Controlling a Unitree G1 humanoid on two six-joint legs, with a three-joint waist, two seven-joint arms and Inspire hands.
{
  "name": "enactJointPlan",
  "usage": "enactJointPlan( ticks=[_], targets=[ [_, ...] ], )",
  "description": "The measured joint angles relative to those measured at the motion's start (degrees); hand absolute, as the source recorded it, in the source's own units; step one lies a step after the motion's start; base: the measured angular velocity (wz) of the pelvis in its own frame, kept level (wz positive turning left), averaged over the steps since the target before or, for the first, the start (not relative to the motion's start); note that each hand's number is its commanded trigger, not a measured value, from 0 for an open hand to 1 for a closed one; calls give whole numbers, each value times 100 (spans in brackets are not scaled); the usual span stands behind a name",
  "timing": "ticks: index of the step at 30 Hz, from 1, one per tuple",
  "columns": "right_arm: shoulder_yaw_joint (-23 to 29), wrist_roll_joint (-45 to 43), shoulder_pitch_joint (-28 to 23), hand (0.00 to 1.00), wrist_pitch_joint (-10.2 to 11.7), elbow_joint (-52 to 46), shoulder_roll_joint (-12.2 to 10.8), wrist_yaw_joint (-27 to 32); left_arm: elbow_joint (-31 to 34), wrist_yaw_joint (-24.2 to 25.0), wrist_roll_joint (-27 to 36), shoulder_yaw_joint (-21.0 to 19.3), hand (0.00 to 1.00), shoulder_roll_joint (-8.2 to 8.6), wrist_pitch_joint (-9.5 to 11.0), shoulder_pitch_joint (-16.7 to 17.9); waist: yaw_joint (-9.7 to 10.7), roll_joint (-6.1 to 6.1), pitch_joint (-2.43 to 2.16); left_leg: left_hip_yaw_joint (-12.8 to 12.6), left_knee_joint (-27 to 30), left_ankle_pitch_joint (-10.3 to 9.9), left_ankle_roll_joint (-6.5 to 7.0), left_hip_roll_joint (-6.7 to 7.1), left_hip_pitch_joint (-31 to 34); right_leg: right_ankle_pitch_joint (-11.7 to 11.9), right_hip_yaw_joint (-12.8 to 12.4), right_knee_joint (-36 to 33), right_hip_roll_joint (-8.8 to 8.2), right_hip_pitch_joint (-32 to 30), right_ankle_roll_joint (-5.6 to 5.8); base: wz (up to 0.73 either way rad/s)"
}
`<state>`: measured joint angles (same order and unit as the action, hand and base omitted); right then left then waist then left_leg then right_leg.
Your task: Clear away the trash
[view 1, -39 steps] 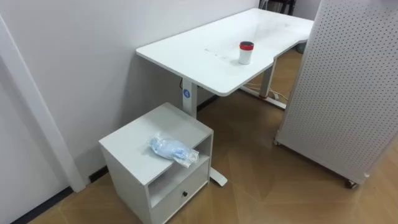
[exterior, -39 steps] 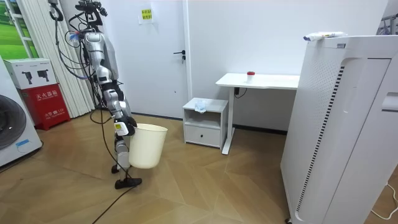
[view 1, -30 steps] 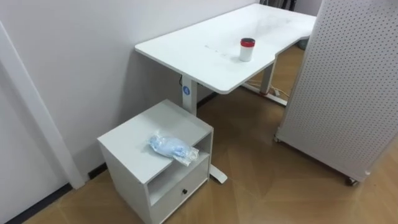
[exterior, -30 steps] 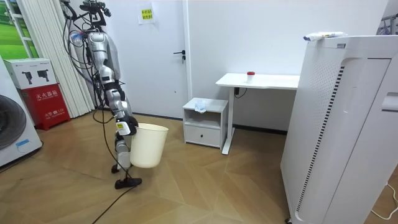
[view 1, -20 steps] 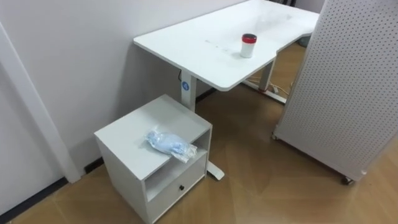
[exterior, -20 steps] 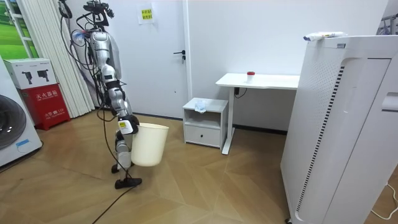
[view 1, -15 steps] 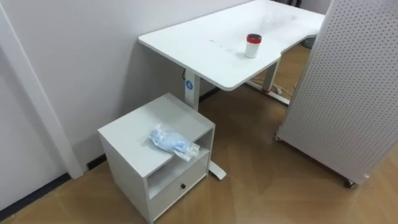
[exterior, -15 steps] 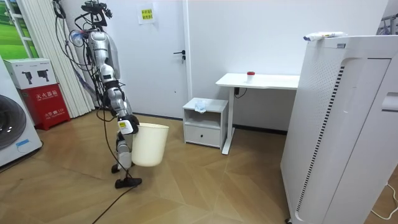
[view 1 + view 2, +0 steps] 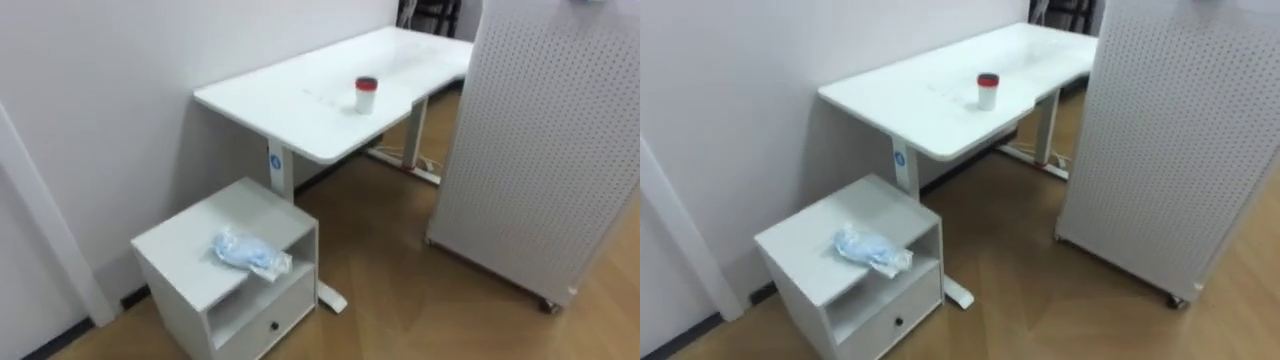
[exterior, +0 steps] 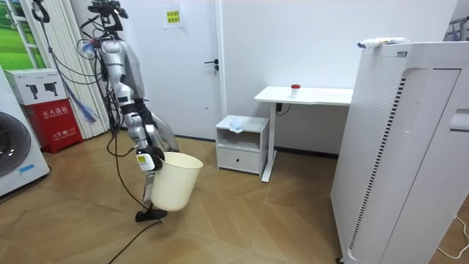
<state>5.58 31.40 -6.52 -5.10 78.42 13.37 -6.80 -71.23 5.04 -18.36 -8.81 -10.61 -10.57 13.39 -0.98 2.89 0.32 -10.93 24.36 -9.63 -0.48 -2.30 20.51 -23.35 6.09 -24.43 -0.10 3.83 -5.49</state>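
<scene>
Right hand (image 10: 149,160): at the rim of a smooth, round cream bin (image 10: 176,182), well to the room view's left of the cabinet; gripping it. Garbage (image 9: 248,252): crumpled pale-blue plastic wrapper on top of the boxy white cabinet (image 9: 175,243), near its front edge. Bench (image 9: 290,100): flat, white, just beside the cabinet, bearing a red-lidded white cylindrical cup (image 9: 366,95). Perforated white panel (image 9: 540,150): well apart from the cabinet.

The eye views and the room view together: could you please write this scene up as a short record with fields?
garbage: crumpled bluish bag on the small cabinet top, near its front edge
furniture: white desk beside the cabinet, bearing a red-lidded cup
container: cream bin, tilted, by the right hand
robot: stands on the room view's left of the cabinet, apart from it
screen: perforated white panel right of the desk
</scene>
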Motion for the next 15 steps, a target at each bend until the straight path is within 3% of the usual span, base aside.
enactJointPlan(
  ticks=[1,2,4,6,8,9,11,12,13,14,15],
  targets=[
    [-23,1,-51,100,-7,-1,-5,17,11,-3,20,-12,0,7,11,9,-25,-4,7,-2,-357,436,42,1,26,-55,-53,96,1,149,33,-19],
    [-42,-8,-68,100,-6,-3,-3,35,34,-5,37,-28,0,27,57,9,-20,34,-15,-24,-516,819,113,24,-18,-92,-119,225,-7,290,84,-13],
    [-34,-46,-108,100,7,-27,2,39,72,-5,69,-49,0,48,231,9,-22,74,-31,-47,-442,1084,393,115,-78,-142,-129,418,-87,449,161,-12],
    [-21,-138,-101,100,23,-59,-14,32,107,-6,84,-99,0,28,356,-53,-25,206,-57,-155,-62,850,449,176,-34,-166,-102,515,-233,565,265,-16],
    [-39,-275,-96,100,71,-80,0,37,160,-11,101,-84,0,28,386,-151,-51,187,-6,-163,479,463,456,109,74,-109,-69,615,-266,744,372,-14],
    [-79,-306,-39,100,72,-163,-2,74,225,-20,217,-29,0,16,411,-174,-64,170,60,-225,949,222,528,71,179,-108,-124,640,-285,904,379,-20],
    [-155,-458,-67,100,67,-242,0,146,234,-27,273,12,0,25,451,-252,-65,185,-23,-416,1097,-156,560,103,261,-216,-126,422,-400,881,580,0],
    [-149,-476,-58,100,61,-335,-1,203,235,-41,314,83,0,27,475,-393,-42,177,-57,-486,1089,-330,568,143,171,-317,-48,11,-519,737,760,28],
    [-157,-493,-16,100,58,-352,-2,245,235,-74,315,103,0,27,504,-502,-75,210,-16,-611,1117,-430,661,216,68,-314,144,-491,-696,562,801,15],
    [-201,-498,84,100,88,-358,5,282,247,-125,319,114,0,26,536,-552,-122,192,1,-642,1144,-561,669,241,-52,-156,381,-1124,-872,335,975,-7],
    [-220,-496,138,100,116,-387,4,306,248,-171,320,135,0,21,548,-564,-128,190,12,-642,1154,-615,675,247,-110,-9,432,-1401,-926,246,982,-5]
  ],
)
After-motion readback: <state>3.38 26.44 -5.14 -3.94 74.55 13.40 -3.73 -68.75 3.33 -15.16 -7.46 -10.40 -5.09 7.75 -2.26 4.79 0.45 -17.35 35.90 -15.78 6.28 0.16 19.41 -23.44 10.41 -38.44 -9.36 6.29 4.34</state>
